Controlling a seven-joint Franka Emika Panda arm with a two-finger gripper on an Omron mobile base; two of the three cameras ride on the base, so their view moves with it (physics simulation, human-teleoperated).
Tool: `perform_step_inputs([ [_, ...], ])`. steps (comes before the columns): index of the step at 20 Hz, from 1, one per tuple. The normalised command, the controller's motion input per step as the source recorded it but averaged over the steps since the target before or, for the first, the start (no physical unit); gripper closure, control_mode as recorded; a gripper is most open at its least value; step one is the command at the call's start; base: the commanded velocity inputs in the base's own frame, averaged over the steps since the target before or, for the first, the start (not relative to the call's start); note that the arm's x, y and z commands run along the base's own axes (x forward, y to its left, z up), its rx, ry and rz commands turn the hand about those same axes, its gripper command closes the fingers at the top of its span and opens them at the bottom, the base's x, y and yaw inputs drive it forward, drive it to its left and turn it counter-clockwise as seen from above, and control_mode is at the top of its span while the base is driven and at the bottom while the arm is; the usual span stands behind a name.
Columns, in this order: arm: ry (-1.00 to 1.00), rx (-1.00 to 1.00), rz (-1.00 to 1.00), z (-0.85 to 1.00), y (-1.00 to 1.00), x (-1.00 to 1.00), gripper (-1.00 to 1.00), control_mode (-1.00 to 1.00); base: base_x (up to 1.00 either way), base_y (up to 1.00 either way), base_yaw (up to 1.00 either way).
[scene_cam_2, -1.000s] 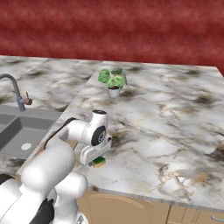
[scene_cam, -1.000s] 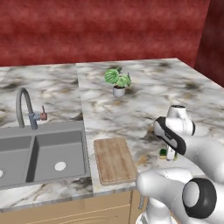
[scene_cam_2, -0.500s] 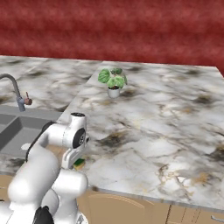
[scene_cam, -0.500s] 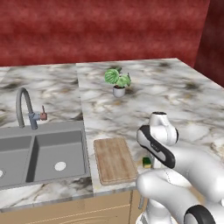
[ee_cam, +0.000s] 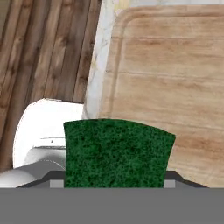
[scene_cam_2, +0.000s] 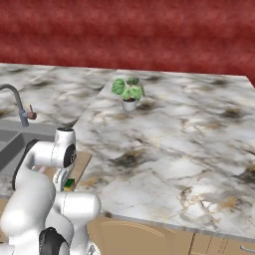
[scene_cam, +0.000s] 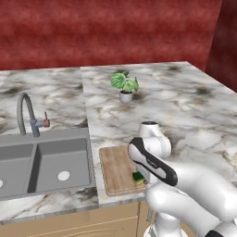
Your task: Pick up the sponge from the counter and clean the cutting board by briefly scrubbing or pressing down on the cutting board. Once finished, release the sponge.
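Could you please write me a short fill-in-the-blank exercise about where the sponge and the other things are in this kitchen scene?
1. The tool holds the sponge over the ____ board.
2. The sponge's top is dark ____.
3. The potted plant stands on the ____.
4. The faucet rises behind the ____.

Missing words: cutting; green; counter; sink

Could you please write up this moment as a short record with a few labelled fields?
setting: simulated kitchen, marble counter beside a grey sink
sponge: green, carried at the gripper, over the cutting board's near right corner
cutting board: wooden, flat at the counter's front edge, right of the sink
contact: cannot tell whether the sponge presses on the board
other: potted plant farther back, faucet behind the sink
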Motion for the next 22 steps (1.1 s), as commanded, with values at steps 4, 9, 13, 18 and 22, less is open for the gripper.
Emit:
perform_step_inputs([
  [4,0.03,0.04,0.17,-0.22,0.46,0.0,1.0,-1.0,0.0,0.0,0.0],
  [9,0.02,0.06,0.08,-0.23,0.16,0.05,1.0,-1.0,0.0,0.0,0.0],
  [13,0.0,0.07,0.05,-0.17,0.06,0.2,1.0,-1.0,0.0,0.0,0.0],
  [18,-0.01,0.01,0.0,-0.12,0.0,0.24,1.0,-1.0,0.0,0.0,0.0],
  [22,-0.02,0.0,0.0,-0.22,-0.06,0.27,1.0,-1.0,0.0,0.0,0.0],
])
